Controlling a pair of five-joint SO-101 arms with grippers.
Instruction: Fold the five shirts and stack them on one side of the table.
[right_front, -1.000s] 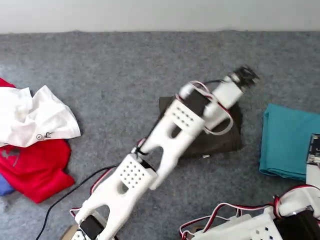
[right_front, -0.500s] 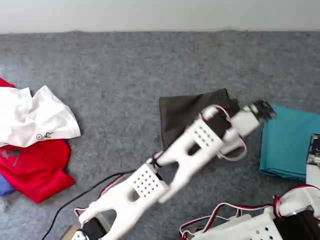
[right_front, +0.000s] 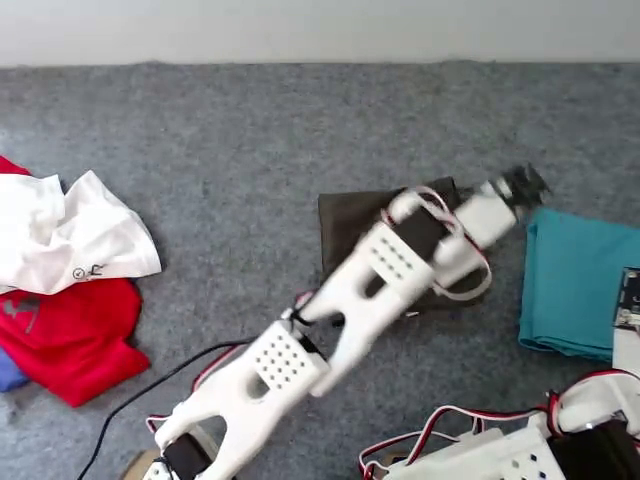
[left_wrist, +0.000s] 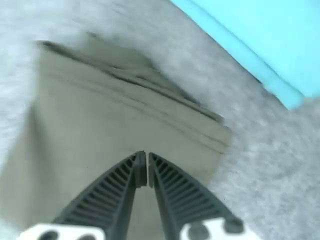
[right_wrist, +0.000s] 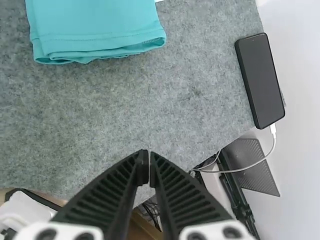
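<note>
Grey felt table (right_front: 230, 130), black phone (right_wrist: 260, 80) alongside

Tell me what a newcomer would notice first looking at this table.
The long white left arm stands out most, stretched diagonally over the grey table, with its shut gripper above a folded dark shirt in the middle. Next come the bright colours: a folded teal shirt at the right edge, and a crumpled white shirt lying on a red shirt at the left.
</note>
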